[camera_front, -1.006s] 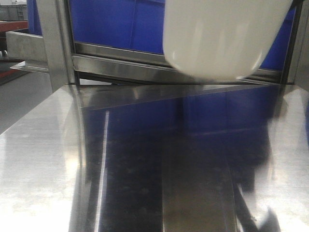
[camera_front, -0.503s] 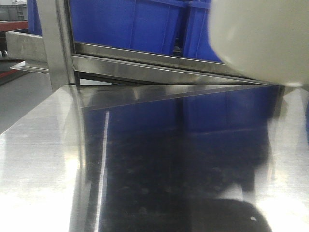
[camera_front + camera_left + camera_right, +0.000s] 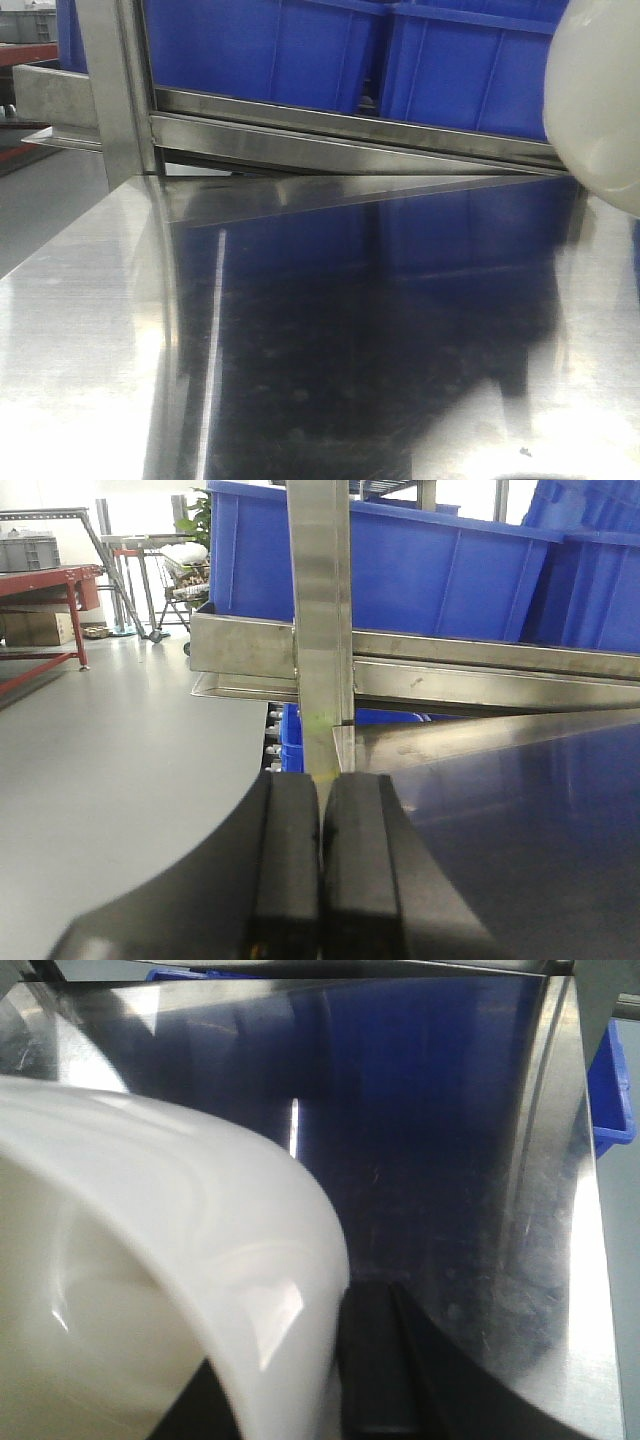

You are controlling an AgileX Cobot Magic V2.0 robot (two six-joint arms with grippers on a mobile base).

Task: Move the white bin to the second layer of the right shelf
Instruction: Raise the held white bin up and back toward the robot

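Note:
The white bin [image 3: 600, 110] hangs in the air at the right edge of the front view, above the mirror-like steel tabletop [image 3: 90, 330]. In the right wrist view the bin [image 3: 150, 1260] fills the left half, and my right gripper [image 3: 310, 1360] is shut on its wall: one black finger [image 3: 375, 1350] lies outside it and the other shows dark inside. My left gripper [image 3: 320, 810] is shut with nothing in it, low over the table's left edge, in front of a steel post [image 3: 320, 610]. The right shelf second layer is out of view.
Blue crates [image 3: 270, 50] stand on a steel rack level [image 3: 350, 135] behind the tabletop, with an upright post [image 3: 115, 90] at its left. Another blue crate [image 3: 612, 1090] sits beyond the table's right edge. Grey floor [image 3: 120, 740] lies to the left.
The white bin has moved to the right across the front view, from the top centre to the right edge, uncovering the blue crates behind it.

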